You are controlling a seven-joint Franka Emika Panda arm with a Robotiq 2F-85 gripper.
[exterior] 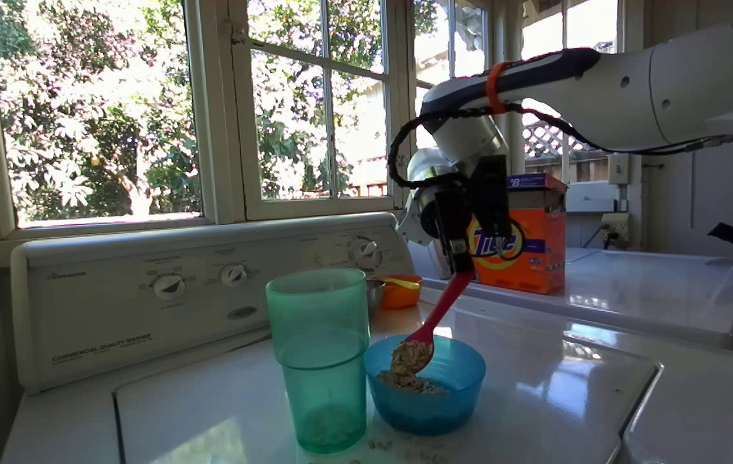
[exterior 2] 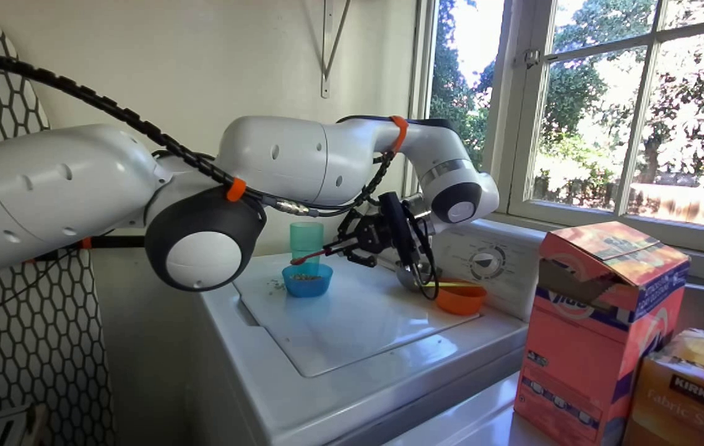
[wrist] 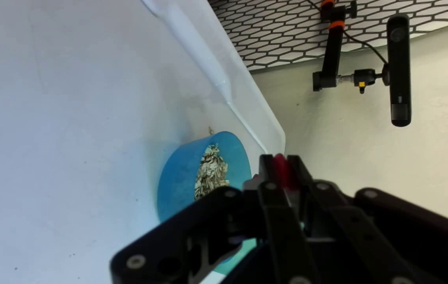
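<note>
My gripper [exterior: 461, 265] is shut on the handle of a pink-red spoon [exterior: 447, 301], which also shows between the fingertips in the wrist view. The spoon slants down, and its heaped end carries pale flakes [exterior: 410, 356]. That end hangs over a blue bowl [exterior: 430, 412], seen in all views, with more flakes [wrist: 212, 171] inside. In an exterior view the spoon's tip [exterior 2: 302, 259] appears above the bowl's rim. Beside the bowl stands a tall green translucent cup [exterior: 318, 322] with a little pale matter at its bottom. In the wrist view the fingers mostly hide the cup.
Loose flakes [exterior 2: 275, 285] lie on the white washer lid near the bowl. Towards the control panel [exterior: 108, 309] sit a metal bowl [exterior 2: 409, 277] and an orange bowl [exterior 2: 462, 301] with a yellow utensil. A Tide box [exterior 2: 574, 359] and a Kirkland box [exterior 2: 692, 396] stand on the neighbouring machine.
</note>
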